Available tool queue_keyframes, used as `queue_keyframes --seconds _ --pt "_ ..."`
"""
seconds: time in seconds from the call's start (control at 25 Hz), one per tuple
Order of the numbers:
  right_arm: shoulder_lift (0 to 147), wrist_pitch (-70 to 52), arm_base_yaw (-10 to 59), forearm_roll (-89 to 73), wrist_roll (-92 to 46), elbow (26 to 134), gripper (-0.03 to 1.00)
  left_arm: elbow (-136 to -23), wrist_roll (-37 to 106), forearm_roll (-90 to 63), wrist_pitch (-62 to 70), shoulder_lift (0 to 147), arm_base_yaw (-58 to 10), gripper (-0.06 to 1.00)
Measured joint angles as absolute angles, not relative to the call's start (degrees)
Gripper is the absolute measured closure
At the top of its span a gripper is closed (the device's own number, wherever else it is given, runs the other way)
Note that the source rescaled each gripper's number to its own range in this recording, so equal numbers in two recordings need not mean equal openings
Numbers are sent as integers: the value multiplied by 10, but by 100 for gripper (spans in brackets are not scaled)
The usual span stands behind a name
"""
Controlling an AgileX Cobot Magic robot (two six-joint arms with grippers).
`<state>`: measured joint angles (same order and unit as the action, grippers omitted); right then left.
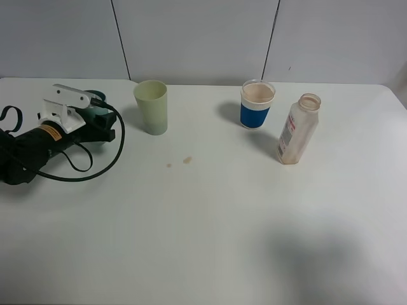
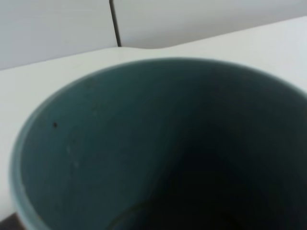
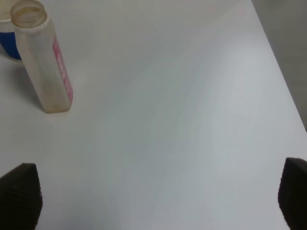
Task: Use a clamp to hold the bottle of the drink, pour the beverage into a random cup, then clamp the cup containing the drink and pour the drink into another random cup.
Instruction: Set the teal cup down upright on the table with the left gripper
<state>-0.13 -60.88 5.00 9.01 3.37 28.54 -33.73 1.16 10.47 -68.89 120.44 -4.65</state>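
While gripping the teal cup point(image 2: 96, 143) tight in the left claw point(image 1: 102, 124) at the frame's left, seemingly on the second pour; next, probably set it down at the table's left and let it go, leaving the right claw point(image 3: 158, 201) wide open, apart from the bottle point(image 1: 297, 130) at upper right.

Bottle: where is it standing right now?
In the high view the bottle stands upright on the right side of the table, just right of and nearer than the blue-banded cup.
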Motion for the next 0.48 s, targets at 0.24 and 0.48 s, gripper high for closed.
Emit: queue_keyframes --seconds 0.24,0.48 --pt "-1 -609 50 90 34 285 -3 -373 11 105 -689 1216 -47 93" --pt "-1 -609 50 90 34 285 -3 -398 7 106 -689 1238 -47 93"
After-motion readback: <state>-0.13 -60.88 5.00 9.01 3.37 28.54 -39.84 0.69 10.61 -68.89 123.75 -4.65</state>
